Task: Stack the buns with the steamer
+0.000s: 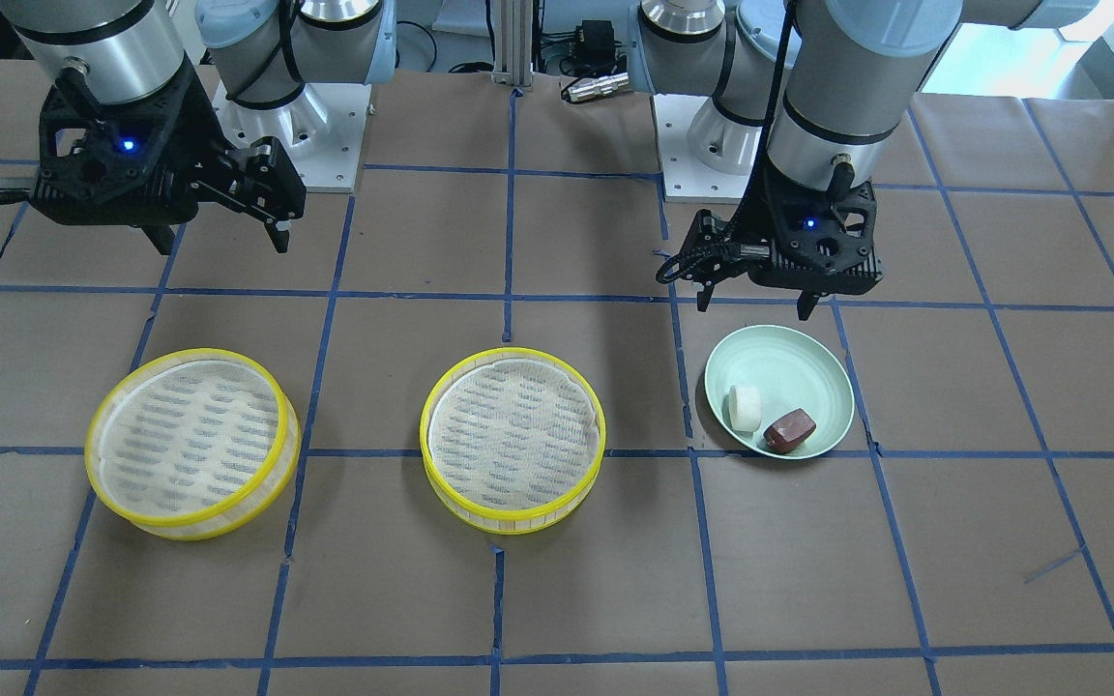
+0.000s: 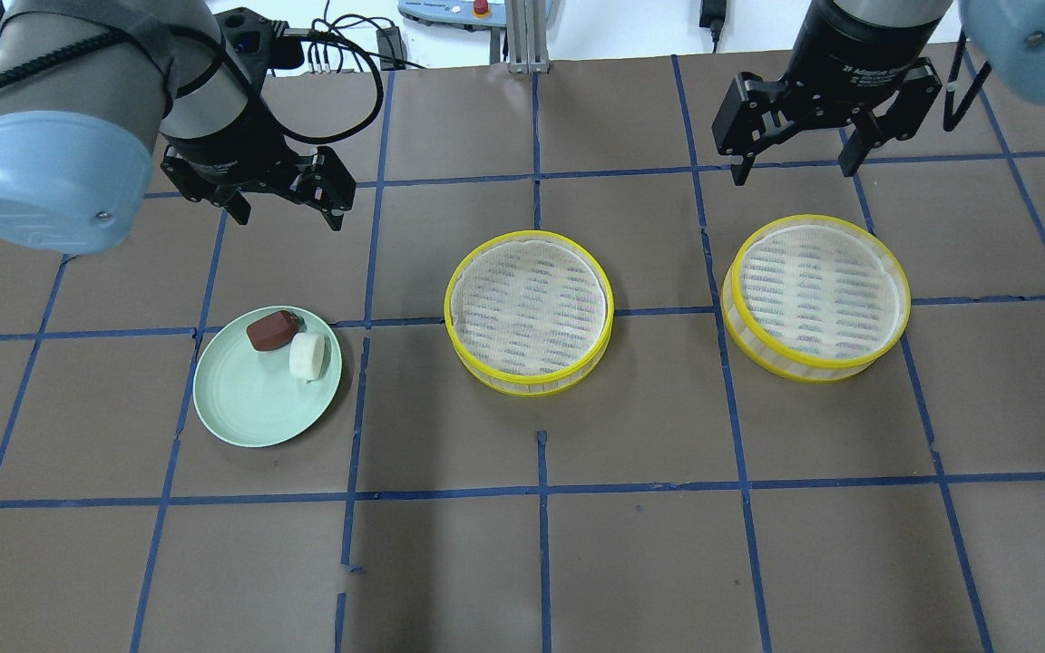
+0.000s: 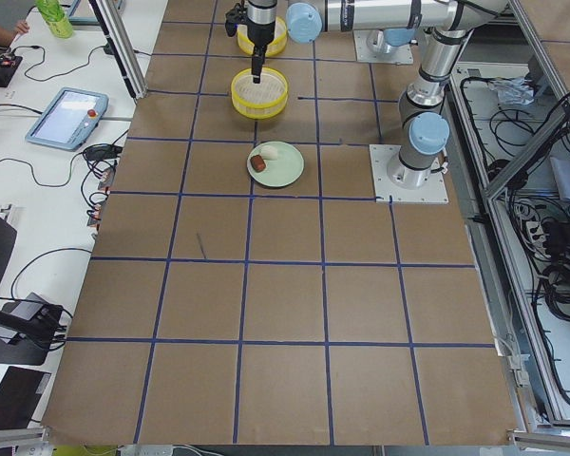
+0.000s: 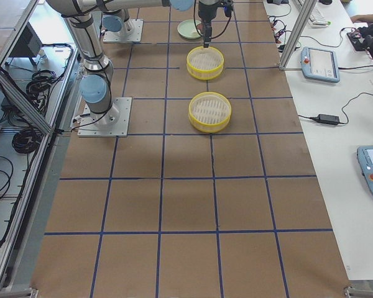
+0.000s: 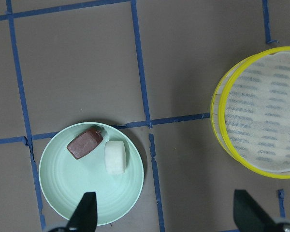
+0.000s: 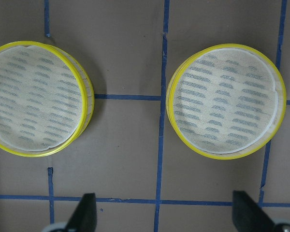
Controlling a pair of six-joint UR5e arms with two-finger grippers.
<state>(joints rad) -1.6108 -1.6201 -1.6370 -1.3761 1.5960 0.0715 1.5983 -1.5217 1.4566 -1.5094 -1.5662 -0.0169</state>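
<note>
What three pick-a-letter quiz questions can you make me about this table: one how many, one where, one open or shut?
1. How many round yellow-rimmed mesh steamer trays are there? A one. B two. C four.
2. Where do the white rounded bun and the reddish-brown glossy bun lie? A on the pale green round plate. B in a tray. C in a gripper.
3. How is the left gripper? A shut on a bun. B open and empty. C shut on a tray.
Answers: 1 B, two stand apart; 2 A, both lie on it; 3 B, its fingers are spread with nothing between.
</note>
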